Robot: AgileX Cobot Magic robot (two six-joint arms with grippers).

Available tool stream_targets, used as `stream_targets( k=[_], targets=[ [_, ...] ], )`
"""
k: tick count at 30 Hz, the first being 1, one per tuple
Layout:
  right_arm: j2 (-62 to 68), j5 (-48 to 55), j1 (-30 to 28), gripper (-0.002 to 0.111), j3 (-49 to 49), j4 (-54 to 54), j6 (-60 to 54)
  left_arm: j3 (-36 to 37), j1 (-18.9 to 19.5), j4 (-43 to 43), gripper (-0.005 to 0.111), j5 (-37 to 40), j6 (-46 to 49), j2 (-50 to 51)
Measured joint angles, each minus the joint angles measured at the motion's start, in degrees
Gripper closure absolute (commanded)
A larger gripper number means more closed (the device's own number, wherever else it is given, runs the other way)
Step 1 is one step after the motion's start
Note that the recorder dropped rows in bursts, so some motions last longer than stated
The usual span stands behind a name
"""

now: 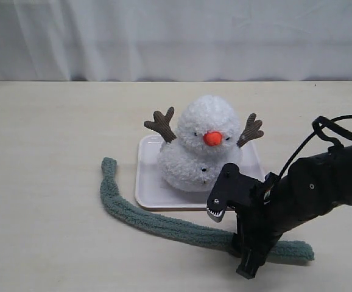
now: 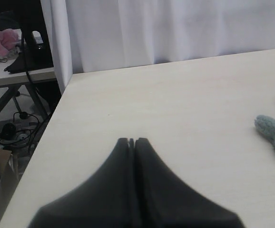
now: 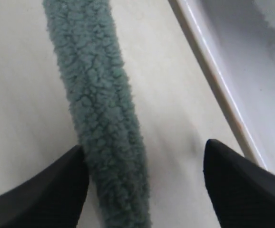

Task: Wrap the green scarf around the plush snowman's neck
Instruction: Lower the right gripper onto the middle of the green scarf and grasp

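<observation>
Table (image 1: 42, 152): pale wood, carried everything.
Green scarf (image 1: 158, 226): lay on the table, curving past the tray's left and front edges.
Tray (image 1: 148, 182): white, under the snowman.
Plush snowman (image 1: 200, 146): upright on the tray, neck bare.
Right gripper (image 3: 144, 149): spread wide astride the scarf, gripping nothing.
Left gripper (image 2: 132, 141): jaws pressed together, empty.

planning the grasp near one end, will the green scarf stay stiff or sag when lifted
Probably floppy: the green scarf lies in a loose curve, hugging the table, so the free length should droop and drag. Its fuzzy pile suggests it is light and unlikely to slip once gripped.
</observation>
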Motion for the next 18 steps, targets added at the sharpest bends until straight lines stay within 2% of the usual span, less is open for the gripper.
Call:
stream_targets(
  k=[3,6,10,18],
  targets=[
    [0.89,-1.70,0.00,0.051,0.00,-0.41,0.00,0.00,0.00,0.00,0.107,0.00,0.00,0.00],
    [1.35,-2.22,0.00,0.071,-0.10,-0.41,0.00,0.00,0.00,0.00,0.107,0.00,0.00,0.00],
    [1.58,-2.22,0.00,0.102,-0.10,-0.41,0.00,0.00,0.00,0.00,0.107,0.00,0.00,0.00],
    [0.67,-0.44,0.70,0.104,-0.10,-0.41,-4.04,0.00,0.00,0.00,0.107,0.00,0.00,0.00]
  ],
)
